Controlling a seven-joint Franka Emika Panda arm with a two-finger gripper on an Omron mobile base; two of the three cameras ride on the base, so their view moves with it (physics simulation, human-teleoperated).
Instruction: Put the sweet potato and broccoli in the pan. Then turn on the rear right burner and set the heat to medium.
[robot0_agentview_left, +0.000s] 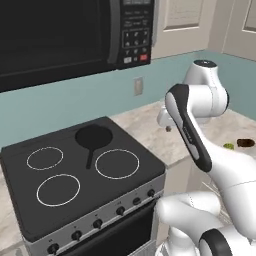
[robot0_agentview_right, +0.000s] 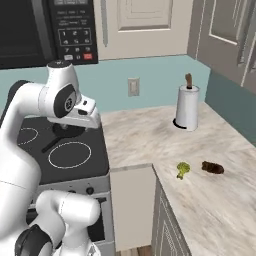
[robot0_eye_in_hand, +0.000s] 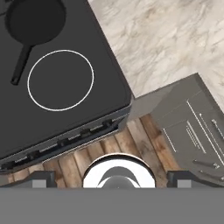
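Note:
The black pan (robot0_agentview_left: 94, 136) sits on the rear right zone of the cooktop, its long handle pointing toward the front; it covers the rear right burner. The pan (robot0_eye_in_hand: 37, 19) is empty in the hand view. On the counter far to the right lie the yellow-green broccoli (robot0_agentview_right: 183, 169) and, just right of it, the reddish-brown sweet potato (robot0_agentview_right: 213, 168). My gripper (robot0_eye_in_hand: 113, 179) hangs high over the stove's front right corner, open and holding nothing, well away from both vegetables.
A white paper towel holder (robot0_agentview_right: 187, 107) stands at the back of the counter (robot0_agentview_right: 145, 135). A microwave (robot0_agentview_left: 60, 35) hangs over the stove. Knobs (robot0_agentview_left: 120, 210) line the stove front. The counter turns a corner, with grey drawers (robot0_eye_in_hand: 197, 127) below it.

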